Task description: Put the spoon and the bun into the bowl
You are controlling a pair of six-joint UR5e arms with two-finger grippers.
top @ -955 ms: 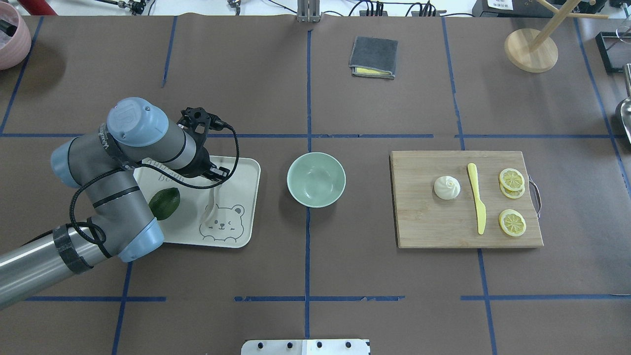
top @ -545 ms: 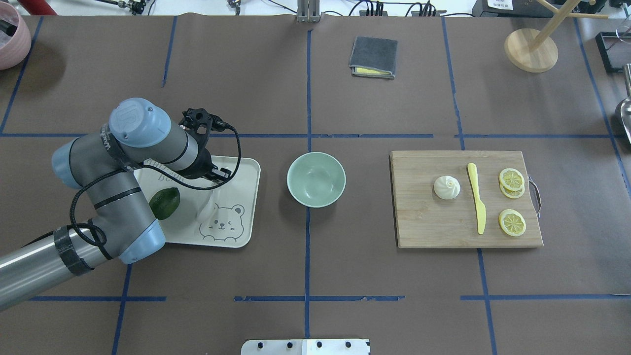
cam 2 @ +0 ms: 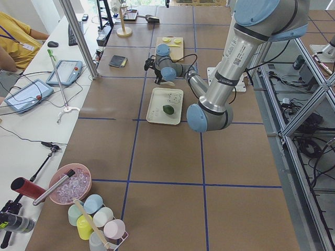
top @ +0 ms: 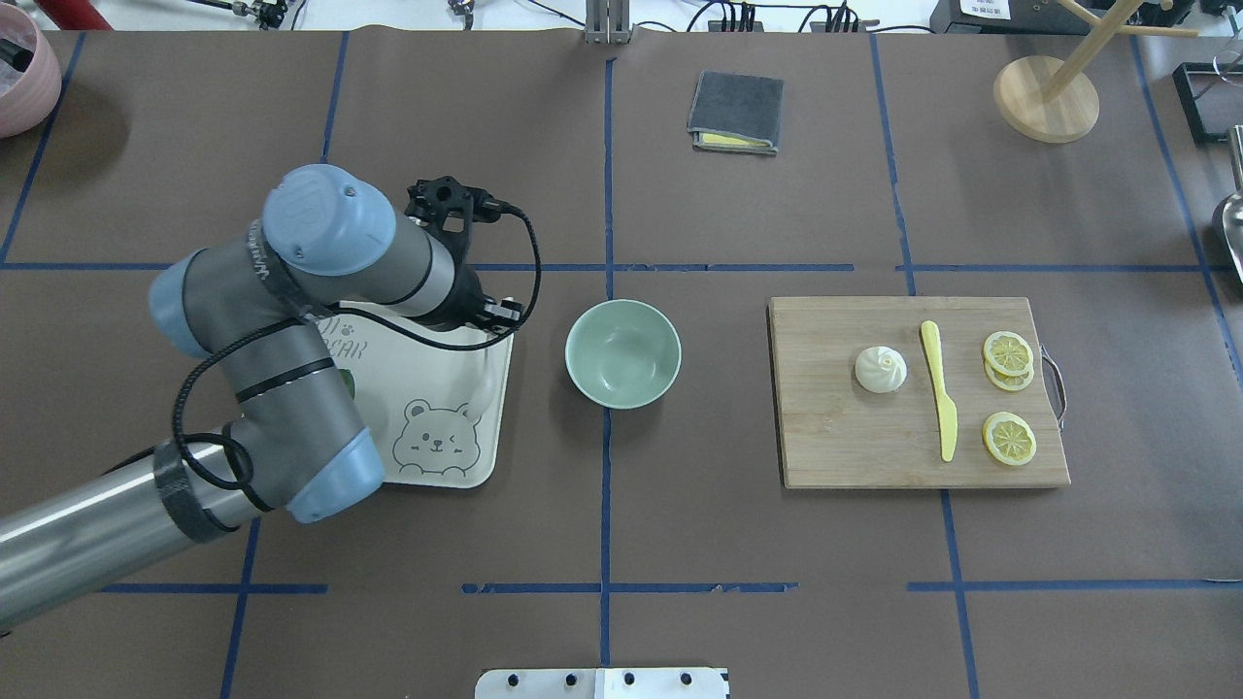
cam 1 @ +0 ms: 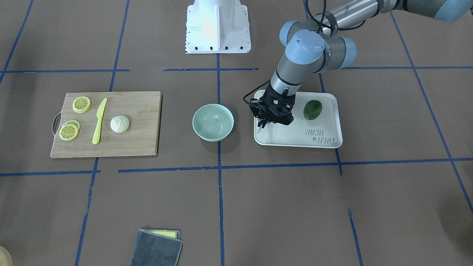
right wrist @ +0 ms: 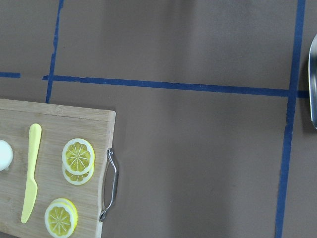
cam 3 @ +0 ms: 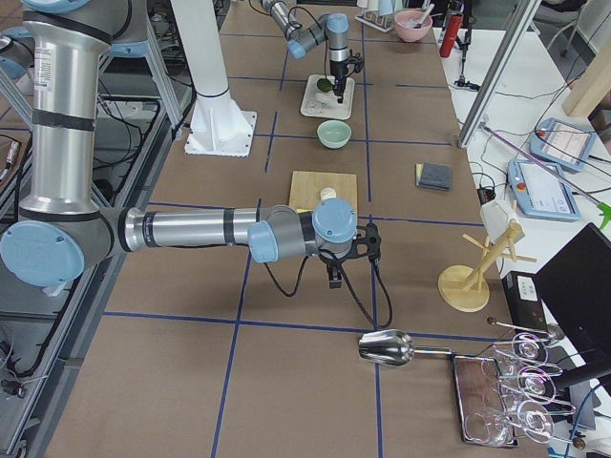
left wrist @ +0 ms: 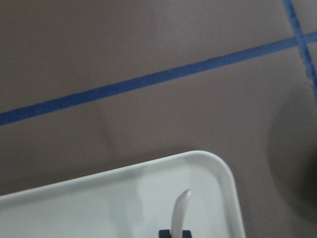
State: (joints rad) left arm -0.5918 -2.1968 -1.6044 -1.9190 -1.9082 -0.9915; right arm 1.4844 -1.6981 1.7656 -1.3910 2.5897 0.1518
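The left tool [cam 1: 264, 121] is clamped on the spoon [left wrist: 179, 210]. The spoon hangs below it, long axis roughly level, over the corner of the tray [cam 1: 295, 137] nearest the bowl [top: 622, 353]. The bowl stands empty on the desk just beside that tray edge. The coming move is therefore judged to be a short sideways carry toward the bowl, followed by release over its opening.

The bun [top: 881, 369] lies on the cutting board [top: 845, 447], on the side of the bowl opposite the tray. The right tool [cam 3: 336, 275] hovers beyond the board, farther from the bowl than the bun. Whether it is apart or together cannot be told. The right arm is the nearer one to the bun.
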